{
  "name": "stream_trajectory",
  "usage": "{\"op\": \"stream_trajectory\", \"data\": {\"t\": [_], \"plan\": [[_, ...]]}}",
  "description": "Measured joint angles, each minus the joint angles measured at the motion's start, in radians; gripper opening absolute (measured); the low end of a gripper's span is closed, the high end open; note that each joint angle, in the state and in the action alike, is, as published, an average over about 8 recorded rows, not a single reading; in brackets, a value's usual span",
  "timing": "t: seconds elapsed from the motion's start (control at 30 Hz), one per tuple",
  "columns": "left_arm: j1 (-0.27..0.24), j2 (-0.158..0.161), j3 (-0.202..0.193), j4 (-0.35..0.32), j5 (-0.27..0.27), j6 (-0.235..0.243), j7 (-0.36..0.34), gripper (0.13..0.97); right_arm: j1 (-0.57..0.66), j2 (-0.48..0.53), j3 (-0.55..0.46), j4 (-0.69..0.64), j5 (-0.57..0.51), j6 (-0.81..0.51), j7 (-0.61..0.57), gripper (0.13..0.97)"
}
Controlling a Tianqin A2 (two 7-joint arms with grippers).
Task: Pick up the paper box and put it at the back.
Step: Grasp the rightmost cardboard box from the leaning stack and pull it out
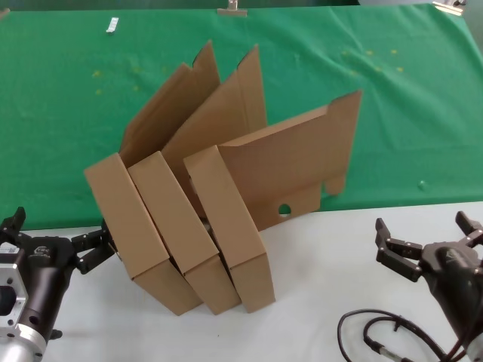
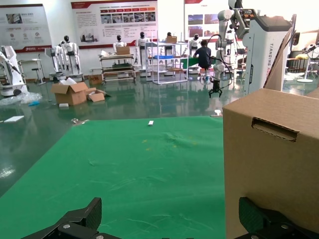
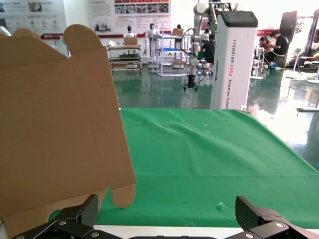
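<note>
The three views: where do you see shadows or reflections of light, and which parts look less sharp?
Head view: even light, with soft shadows under the paper boxes on the white table. Left wrist view: the glossy hall floor mirrors the light; the near box wall looks soft. Right wrist view: bright glare on the floor at the side; the green cloth is evenly lit.

Even, bright overhead light is falling on the green speckled cloth surface (image 1: 68,136), and the three flat brown cardboard mailer boxes (image 1: 185,226) are casting only faint, soft shadows. The glossy hall floor (image 2: 124,99) is reflecting pale glare. Distant background detail is looking slightly soft.
</note>
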Motion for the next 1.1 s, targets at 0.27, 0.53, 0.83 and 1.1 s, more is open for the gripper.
{"op": "stream_trajectory", "data": {"t": [0.27,0.53,0.83,1.1], "plan": [[0.000,0.000,0.000,0.000,0.000,0.000,0.000,0.966,0.000,0.000,0.000,0.000,0.000,0.000,0.000,0.966],[0.000,0.000,0.000,0.000,0.000,0.000,0.000,0.966,0.000,0.000,0.000,0.000,0.000,0.000,0.000,0.966],[0.000,0.000,0.000,0.000,0.000,0.000,0.000,0.966,0.000,0.000,0.000,0.000,0.000,0.000,0.000,0.966],[0.000,0.000,0.000,0.000,0.000,0.000,0.000,0.966,0.000,0.000,0.000,0.000,0.000,0.000,0.000,0.966]]}}
